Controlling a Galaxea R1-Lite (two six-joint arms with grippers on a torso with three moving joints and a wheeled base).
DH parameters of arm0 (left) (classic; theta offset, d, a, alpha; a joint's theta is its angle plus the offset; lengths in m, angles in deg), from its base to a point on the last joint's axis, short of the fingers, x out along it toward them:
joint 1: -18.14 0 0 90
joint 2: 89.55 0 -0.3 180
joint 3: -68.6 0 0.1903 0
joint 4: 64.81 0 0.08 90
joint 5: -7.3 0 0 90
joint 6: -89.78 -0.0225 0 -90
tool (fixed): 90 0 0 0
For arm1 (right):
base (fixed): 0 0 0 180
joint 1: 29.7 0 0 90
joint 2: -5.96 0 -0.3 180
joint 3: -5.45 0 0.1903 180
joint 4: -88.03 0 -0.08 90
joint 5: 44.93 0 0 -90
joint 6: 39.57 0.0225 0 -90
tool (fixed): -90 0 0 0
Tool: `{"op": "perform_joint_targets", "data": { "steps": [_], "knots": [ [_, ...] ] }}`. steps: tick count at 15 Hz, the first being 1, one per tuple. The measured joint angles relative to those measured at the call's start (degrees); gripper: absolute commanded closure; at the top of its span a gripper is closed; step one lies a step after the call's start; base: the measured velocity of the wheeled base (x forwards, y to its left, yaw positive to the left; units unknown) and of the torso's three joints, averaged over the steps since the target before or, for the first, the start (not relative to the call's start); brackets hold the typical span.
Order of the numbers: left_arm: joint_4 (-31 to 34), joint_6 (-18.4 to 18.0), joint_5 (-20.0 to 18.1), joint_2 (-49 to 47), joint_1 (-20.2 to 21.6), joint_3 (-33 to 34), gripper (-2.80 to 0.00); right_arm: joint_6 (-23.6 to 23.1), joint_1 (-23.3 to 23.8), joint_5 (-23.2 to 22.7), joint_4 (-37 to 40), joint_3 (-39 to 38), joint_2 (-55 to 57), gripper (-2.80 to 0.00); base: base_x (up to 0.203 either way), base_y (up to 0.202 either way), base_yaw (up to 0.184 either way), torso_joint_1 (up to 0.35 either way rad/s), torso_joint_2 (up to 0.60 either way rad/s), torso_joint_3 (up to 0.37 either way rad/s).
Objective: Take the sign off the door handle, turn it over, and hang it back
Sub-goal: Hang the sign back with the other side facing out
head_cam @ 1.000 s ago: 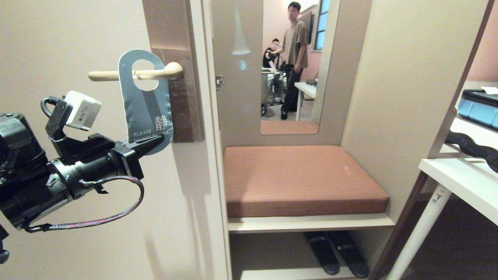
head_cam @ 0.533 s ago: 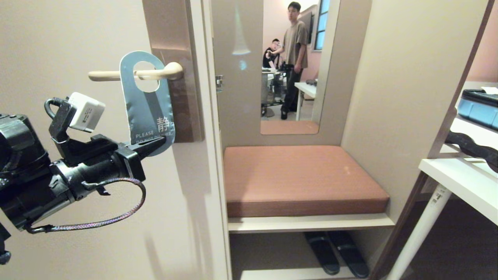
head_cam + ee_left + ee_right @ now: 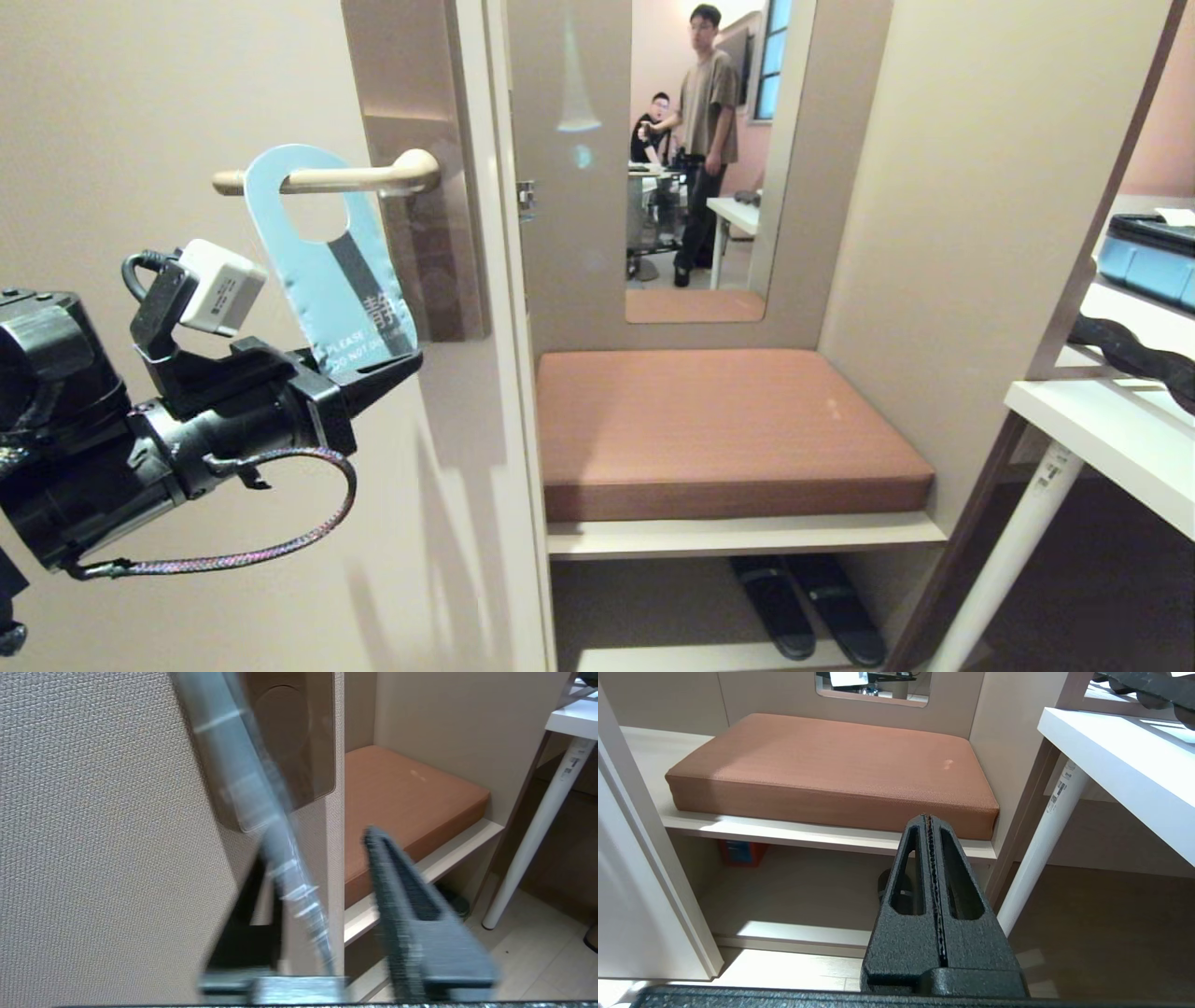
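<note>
Head view: the sign (image 3: 322, 266) hangs by its hole on the door handle (image 3: 327, 177), blue face out, tilted so that its lower end swings toward the brown metal plate (image 3: 425, 224). White lettering shows near its lower edge. The left end effector (image 3: 397, 366) reaches in from the left at the sign's lower end, pointing toward the door edge; its near finger covers the card's bottom edge, and from here I cannot tell whether it touches. A white block (image 3: 219, 287) and a braided cable (image 3: 280, 546) ride on the arm. To the right of the door lies an orange-brown cushion (image 3: 728, 429) on a shelf (image 3: 747, 534), with 2 dark slippers (image 3: 808, 607) below. A mirror (image 3: 700, 159) above the cushion reflects 2 people, 1 standing and 1 seated. A white table (image 3: 1111, 429) stands at far right.

Left wrist view: the end effector's 2 fingers (image 3: 411, 914) stand apart, a moderate gap between them. The sign (image 3: 261, 812) shows edge-on and blurred, running down between the fingers, close to the door-side one; it does not look clamped. The brown plate (image 3: 299, 742) is behind it, the cushion (image 3: 411, 793) beyond.

Right wrist view: the right end effector (image 3: 930, 826) has its fingers pressed together, holding nothing, low and well apart from the door, facing the cushion (image 3: 831, 765) and the shelf (image 3: 808, 833). The white table (image 3: 1120, 765) is beside it.
</note>
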Motion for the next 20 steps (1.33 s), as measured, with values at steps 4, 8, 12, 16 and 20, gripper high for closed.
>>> {"op": "perform_joint_targets", "data": {
  "steps": [4, 8, 12, 16, 20],
  "knots": [
    [0.0, 0.2, 0.0, 0.0, 0.0, 0.0, -2.8, 0.0, 0.0, 0.0, 0.0, 0.0, 0.0, 0.0, 0.0, 0.0, 0.0, 0.0, 0.0, 0.0],
    [0.0, 0.4, 0.0, 0.7, 0.1, 0.5, -2.8, 0.0, 0.0, 0.0, 0.0, 0.0, 0.0, 0.0, 0.0, 0.0, 0.0, 0.0, 0.0, 0.0],
    [0.0, 0.6, 0.0, 3.2, 1.4, 4.1, -2.8, 0.0, 0.0, 0.0, 0.0, 0.0, 0.0, 0.0, 0.0, 0.0, 0.0, 0.0, 0.0, 0.0],
    [0.0, 0.8, 0.0, 6.9, 5.1, 8.6, -2.8, 0.0, 0.0, 0.0, 0.0, 0.0, 0.0, 0.0, 0.0, 0.0, 0.0, 0.0, 0.0, 0.0],
    [0.0, 0.9, 0.0, 8.6, 10.3, 9.1, -2.8, 0.0, 0.0, 0.0, 0.0, 0.0, 0.0, 0.0, 0.0, 0.0, 0.0, 0.0, 0.0, 0.0]
  ]
}}
